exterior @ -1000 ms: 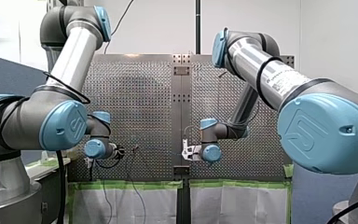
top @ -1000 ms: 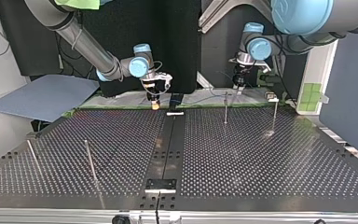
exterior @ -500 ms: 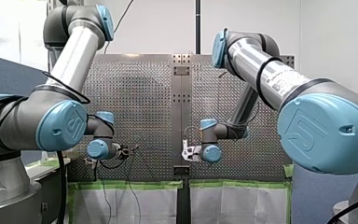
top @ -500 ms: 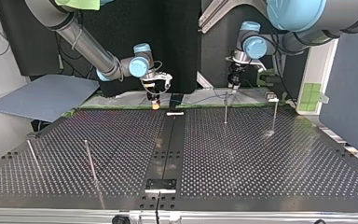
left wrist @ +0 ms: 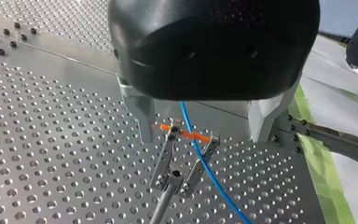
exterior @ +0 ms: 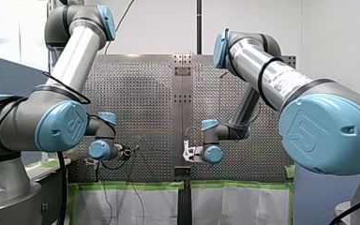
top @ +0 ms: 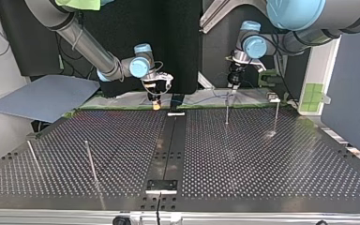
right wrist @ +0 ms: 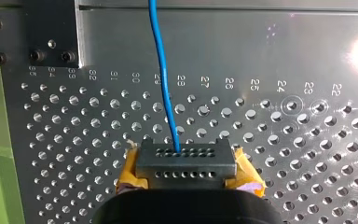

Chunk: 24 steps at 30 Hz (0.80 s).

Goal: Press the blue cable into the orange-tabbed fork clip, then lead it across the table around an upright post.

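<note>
1. The place is a robotics lab or test cell. Two grey industrial arms with pale blue joint caps, the left arm (exterior: pixel 70 61) and the right arm (exterior: pixel 272 75), reach over one metal counter (top: pixel 262 154).
2. The counter is a perforated plate with holes in a regular grid. Engraved numbers (right wrist: pixel 228 83) label the hole columns along one edge.
3. Thin upright posts (top: pixel 227 108) stand on the plate.
4. Green tape (exterior: pixel 131 185) runs along the top of white sheeting (exterior: pixel 136 206) that hangs below one counter edge.
5. Plain white walls (exterior: pixel 337 37) and a blue-grey partition panel (top: pixel 351 93) close in the rig.
</note>
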Available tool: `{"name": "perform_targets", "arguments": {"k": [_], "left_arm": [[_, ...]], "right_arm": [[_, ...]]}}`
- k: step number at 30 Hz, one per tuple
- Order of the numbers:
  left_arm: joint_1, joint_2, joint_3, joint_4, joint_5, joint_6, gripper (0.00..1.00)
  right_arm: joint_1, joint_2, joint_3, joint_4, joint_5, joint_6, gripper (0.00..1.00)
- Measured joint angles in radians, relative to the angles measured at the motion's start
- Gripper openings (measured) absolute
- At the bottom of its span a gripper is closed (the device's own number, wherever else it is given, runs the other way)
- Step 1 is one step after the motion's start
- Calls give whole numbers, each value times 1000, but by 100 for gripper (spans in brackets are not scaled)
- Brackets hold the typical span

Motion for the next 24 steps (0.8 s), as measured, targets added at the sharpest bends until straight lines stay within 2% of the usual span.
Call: {"name": "perform_targets", "arguments": {"k": [16,24], "left_arm": [[-2,0,0,-11,1,2,100],[-21,1,0,-19,5,36,100]], "right_arm": [[-2,0,0,0,-2,-1,0],[-2,0,0,3,-2,-2,0]]}}
